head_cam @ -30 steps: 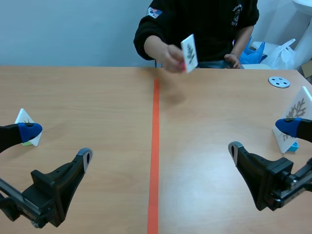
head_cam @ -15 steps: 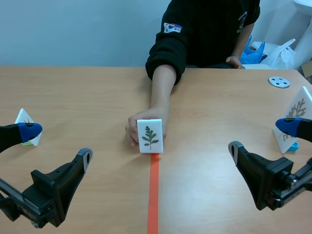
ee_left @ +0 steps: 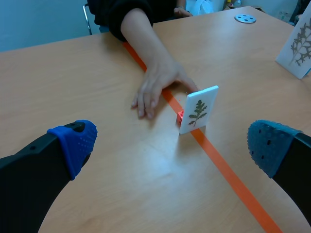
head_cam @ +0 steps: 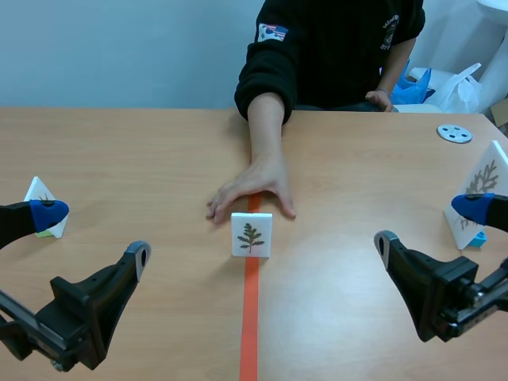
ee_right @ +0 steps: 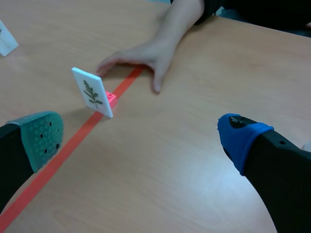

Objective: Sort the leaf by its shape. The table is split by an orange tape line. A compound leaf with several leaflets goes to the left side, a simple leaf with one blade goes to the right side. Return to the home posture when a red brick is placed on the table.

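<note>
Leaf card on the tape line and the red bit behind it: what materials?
Leaf card: looks like rigid white plastic or foam board with a matte finish. It stands upright and shows a thick, straight edge, and the leaf is printed or pressed on its face. Red block: probably moulded plastic, going by the uniform bright colour and squared corners, but it is too small to be sure.

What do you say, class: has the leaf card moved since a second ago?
Yes. The leaf card came from mid-air near the far end of the orange tape line toward the robot and now stands on that line.
</note>
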`<state>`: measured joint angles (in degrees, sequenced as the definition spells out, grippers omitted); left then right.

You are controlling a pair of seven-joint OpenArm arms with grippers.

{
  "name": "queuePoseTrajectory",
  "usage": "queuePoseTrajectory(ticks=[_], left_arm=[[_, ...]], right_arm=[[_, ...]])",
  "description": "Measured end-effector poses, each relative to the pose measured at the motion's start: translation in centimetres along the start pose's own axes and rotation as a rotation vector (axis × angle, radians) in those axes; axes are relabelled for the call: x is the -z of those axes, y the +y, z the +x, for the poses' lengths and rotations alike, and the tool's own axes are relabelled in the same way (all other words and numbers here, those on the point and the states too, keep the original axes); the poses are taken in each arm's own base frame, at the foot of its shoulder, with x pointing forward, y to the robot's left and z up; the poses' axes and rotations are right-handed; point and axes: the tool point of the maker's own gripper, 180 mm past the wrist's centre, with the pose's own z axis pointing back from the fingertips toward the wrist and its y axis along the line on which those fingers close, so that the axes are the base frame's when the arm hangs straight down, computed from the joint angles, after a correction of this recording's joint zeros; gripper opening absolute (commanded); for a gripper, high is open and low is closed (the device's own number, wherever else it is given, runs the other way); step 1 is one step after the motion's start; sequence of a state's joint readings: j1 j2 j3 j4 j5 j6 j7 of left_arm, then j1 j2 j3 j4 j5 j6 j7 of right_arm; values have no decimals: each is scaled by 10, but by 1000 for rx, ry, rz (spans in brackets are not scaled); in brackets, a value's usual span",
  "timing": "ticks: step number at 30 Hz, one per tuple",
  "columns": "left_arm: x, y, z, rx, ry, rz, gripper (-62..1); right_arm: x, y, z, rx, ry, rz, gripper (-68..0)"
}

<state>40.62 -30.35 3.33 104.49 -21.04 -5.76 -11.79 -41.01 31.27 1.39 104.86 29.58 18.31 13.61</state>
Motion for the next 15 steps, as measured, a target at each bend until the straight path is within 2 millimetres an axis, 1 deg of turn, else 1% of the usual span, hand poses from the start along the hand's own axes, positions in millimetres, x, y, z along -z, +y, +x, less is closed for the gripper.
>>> queuePoseTrajectory(ticks=[3,9,15], left_arm=[[0,0,0,0,0,0,14],[0,0,0,0,0,0,14],[0,0,0,0,0,0,14]], right_arm=[[6,-2,-5,2,3,13,-4],[30,3,-25,-61,11,64,-4],[60,13,-53,-107,37,117,-4]])
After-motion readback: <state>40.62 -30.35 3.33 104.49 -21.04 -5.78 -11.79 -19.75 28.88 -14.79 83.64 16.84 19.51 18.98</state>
